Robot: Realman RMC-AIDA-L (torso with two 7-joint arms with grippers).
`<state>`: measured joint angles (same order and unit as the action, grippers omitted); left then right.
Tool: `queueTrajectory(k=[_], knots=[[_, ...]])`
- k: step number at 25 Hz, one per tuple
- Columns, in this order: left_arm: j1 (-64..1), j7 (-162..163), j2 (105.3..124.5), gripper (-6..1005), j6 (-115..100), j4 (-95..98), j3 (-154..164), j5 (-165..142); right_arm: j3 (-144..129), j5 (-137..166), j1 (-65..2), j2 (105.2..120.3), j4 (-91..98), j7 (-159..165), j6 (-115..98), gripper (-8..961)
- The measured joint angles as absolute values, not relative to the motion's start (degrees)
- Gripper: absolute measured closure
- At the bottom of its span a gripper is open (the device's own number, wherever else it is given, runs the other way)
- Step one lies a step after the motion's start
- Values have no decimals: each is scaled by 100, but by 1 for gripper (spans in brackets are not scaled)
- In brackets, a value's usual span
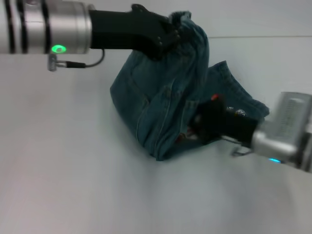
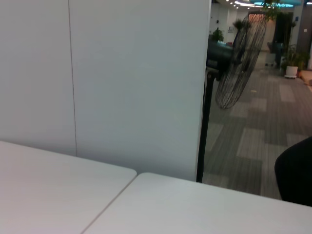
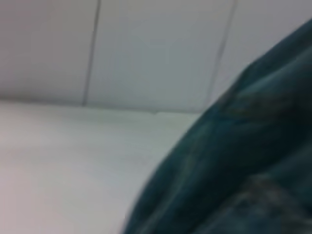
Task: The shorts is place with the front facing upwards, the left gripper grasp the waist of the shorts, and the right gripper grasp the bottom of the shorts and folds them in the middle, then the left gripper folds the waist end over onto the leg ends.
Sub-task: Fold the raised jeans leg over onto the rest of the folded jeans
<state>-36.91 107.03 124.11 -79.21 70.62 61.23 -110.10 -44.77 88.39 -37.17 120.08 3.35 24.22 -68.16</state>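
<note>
The blue-green denim shorts [image 1: 161, 102] are bunched and partly lifted off the white table [image 1: 73, 170]. My left gripper [image 1: 168, 36] reaches in from the upper left and is shut on the waist of the shorts [image 1: 187, 24], holding it raised at the far side. My right gripper [image 1: 202, 126] comes in from the right, low over the table, and is shut on the bottom of the shorts [image 1: 234, 97], where bits of red print show. Denim [image 3: 243, 170] fills the near part of the right wrist view. The left wrist view shows none of the cloth.
White table surface [image 2: 58, 195] spreads in front of and to the left of the shorts. A white partition wall [image 2: 136, 83] stands behind the table, with a standing fan [image 2: 239, 58] on the floor beyond it.
</note>
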Motion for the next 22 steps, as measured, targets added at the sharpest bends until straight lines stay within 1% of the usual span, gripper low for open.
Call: queueTrajectory(k=[6,8,10,14,20,22], knots=[[-3748,10701,12434,949,-7001,6647,6953,-10914,-5010,8975,-2054,11923,2536,3704,-8152,953],[-3758,10656,12451,948,-6672,6446,7317,-10621,-5032,9230,-1699,11902,3126,4065,-8605,953],[-3758,10548,12456,948,-6386,6271,7666,-10268,-4958,9509,-1492,11886,3475,4320,-9032,953],[-3811,10368,12462,934,-5578,5862,8495,-9500,-4799,10106,-1431,11866,3753,4540,-9688,953],[-3895,10340,12463,893,-4726,5545,9279,-8840,-4710,10477,-1578,11918,3816,4575,-9778,953],[-3898,10335,12463,826,-4686,5539,9338,-8830,-4707,10554,-1631,11929,3816,4581,-9776,953]])
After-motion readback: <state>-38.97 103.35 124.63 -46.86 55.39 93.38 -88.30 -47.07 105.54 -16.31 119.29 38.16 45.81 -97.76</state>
